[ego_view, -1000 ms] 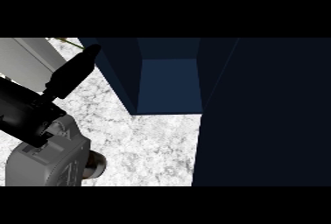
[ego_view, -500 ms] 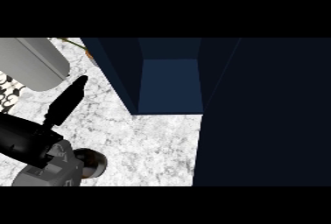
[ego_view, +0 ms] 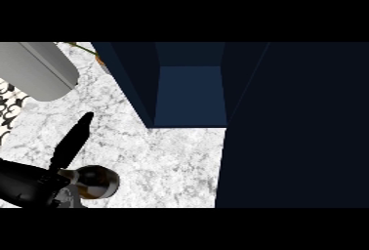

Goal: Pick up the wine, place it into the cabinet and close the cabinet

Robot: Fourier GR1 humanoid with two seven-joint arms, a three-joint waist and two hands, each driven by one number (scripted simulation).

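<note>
From the head view, the left robot hand (ego_view: pixel 32 188) sits at the lower left over the marbled tabletop (ego_view: pixel 166 156), one finger stretched straight toward the open cabinet (ego_view: pixel 189 95); whether it holds anything I cannot tell. The round dark object (ego_view: pixel 97 179) beside the hand is a wine bottle. The cabinet door (ego_view: pixel 296 127) stands open, and a careless sweep could catch its edge.
</note>
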